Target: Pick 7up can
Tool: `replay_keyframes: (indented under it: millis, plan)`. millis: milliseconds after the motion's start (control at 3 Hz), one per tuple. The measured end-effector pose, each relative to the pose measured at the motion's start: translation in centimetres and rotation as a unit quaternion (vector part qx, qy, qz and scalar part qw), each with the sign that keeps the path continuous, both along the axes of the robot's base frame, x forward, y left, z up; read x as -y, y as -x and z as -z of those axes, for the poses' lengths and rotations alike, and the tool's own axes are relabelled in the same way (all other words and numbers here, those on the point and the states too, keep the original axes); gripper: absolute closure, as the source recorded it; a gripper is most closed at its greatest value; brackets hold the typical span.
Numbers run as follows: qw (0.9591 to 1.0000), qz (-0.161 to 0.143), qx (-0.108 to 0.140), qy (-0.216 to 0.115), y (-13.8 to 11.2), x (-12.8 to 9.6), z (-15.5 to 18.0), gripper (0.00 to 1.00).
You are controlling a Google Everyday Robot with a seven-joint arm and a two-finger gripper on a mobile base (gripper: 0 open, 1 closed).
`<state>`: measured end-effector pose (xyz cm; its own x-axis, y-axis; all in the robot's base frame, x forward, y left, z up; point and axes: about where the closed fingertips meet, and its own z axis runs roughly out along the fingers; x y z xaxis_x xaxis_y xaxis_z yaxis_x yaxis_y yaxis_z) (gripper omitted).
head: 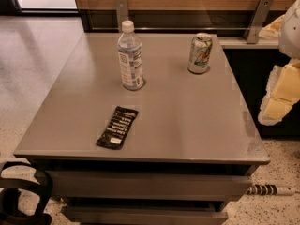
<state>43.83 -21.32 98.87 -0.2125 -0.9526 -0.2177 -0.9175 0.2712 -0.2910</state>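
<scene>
While the 7up can (200,53) stands upright on the far right part of the grey bench (187,121), the end effector (280,97) hangs off to the right, past the bench's right edge and lower in the view than the can. It shows only as a pale yellow and white shape cut off by the border of the view, well apart from the can. Whether it is spread or pressed together I cannot tell, and nothing is seen in its grip.

To the left of the can, a clear water bottle (130,55) with a white cap stands upright near the middle of the far half; it is taller than the can and apart from it. A flat black packet (117,127) with white print lies nearer the front left, set at a slant, apart from both.

Behind the bench runs a wooden panel with two grey metal brackets (122,8). On the speckled floor at the lower right lies a black-and-white striped rod (267,190). A black curved object (23,191) sits at the lower left corner.
</scene>
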Motion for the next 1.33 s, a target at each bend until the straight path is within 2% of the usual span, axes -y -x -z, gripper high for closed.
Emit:
replay_keyframes:
  millis: [333,667,1000,1333]
  plan:
    - [1.0000,0.000,0.000,0.000,0.0,0.0,0.0,0.00]
    - [0.9999,0.004,0.011,-0.006,-0.7,0.5,-0.2,0.00]
    - [0.9946,0.089,0.038,-0.038,-3.8,4.8,-0.3,0.00]
    - [0.9805,0.158,0.075,-0.090,-6.3,8.1,0.1,0.00]
